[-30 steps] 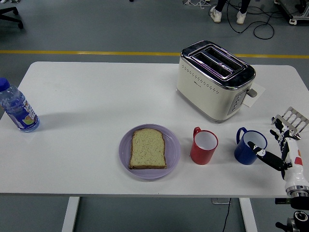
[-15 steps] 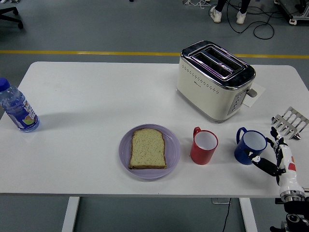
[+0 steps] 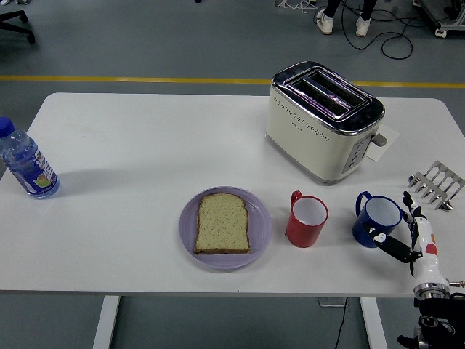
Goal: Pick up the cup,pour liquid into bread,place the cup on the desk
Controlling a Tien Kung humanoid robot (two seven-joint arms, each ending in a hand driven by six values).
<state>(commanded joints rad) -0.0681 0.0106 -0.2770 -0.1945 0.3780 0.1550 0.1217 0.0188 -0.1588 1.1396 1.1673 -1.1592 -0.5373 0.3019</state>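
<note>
— Right hand (image 3: 408, 231): where is it?
— Low at the table's right edge, fingers spread, empty, just right of the blue cup (image 3: 376, 220).
— And leftwards?
— The red cup, then bread on the purple plate (image 3: 259, 241).

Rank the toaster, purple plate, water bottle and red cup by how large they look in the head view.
1. Toaster
2. Purple plate
3. Water bottle, partly cut off at the picture's left edge, so it may only appear close to the red cup; I would not rank these two firmly.
</note>
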